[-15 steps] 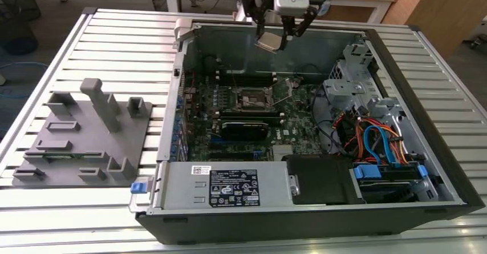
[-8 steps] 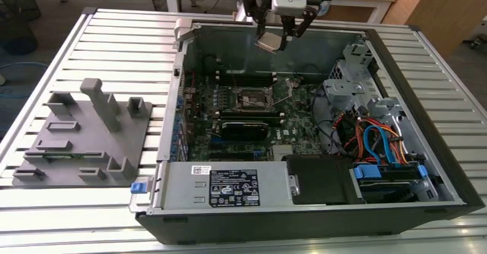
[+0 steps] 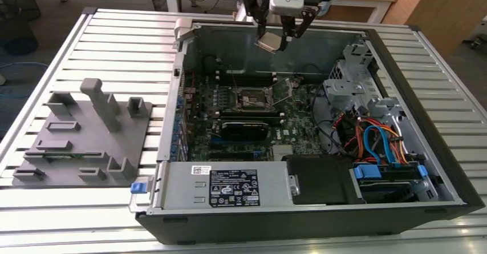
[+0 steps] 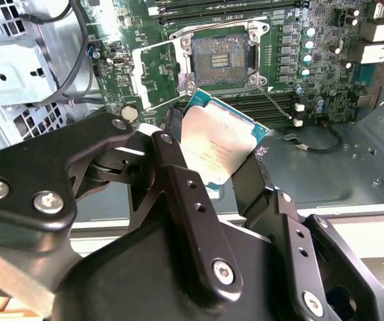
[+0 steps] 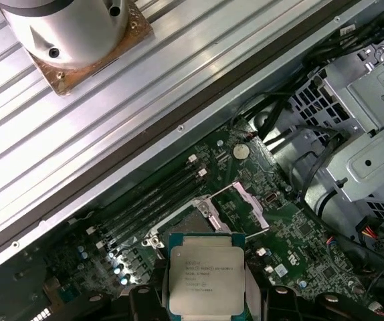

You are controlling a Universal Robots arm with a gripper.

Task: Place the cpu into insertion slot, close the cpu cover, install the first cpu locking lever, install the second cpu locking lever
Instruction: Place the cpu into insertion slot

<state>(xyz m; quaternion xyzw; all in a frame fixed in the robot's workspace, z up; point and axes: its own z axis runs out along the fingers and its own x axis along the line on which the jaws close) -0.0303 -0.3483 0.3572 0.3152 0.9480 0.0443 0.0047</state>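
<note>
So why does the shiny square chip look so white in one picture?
In the second wrist view, light glares off the metal top of the cpu, washing part of it white, and the gripper holding it looks dark; in the first wrist view that top is evenly grey; in the exterior view the insertion slot sits shaded inside the computer case.

Open computer case point(image 3: 304, 231) lying on its side on a slatted metal counter point(image 3: 114, 43). At the exterior view's left, apart from the case, stands a grey moulded fixture point(image 3: 88, 137) with upright posts. Inside the case: green motherboard point(image 3: 297, 134); labelled silver power supply point(image 3: 228, 186) along the wall nearest the exterior camera, with a blue latch point(image 3: 138, 186) at its corner; black card point(image 3: 243, 131); perforated drive cage point(image 3: 350, 88); orange and blue cables point(image 3: 377, 140). The first wrist view shows long black memory slots point(image 5: 152, 200) and a coin cell point(image 5: 241, 152).
</note>
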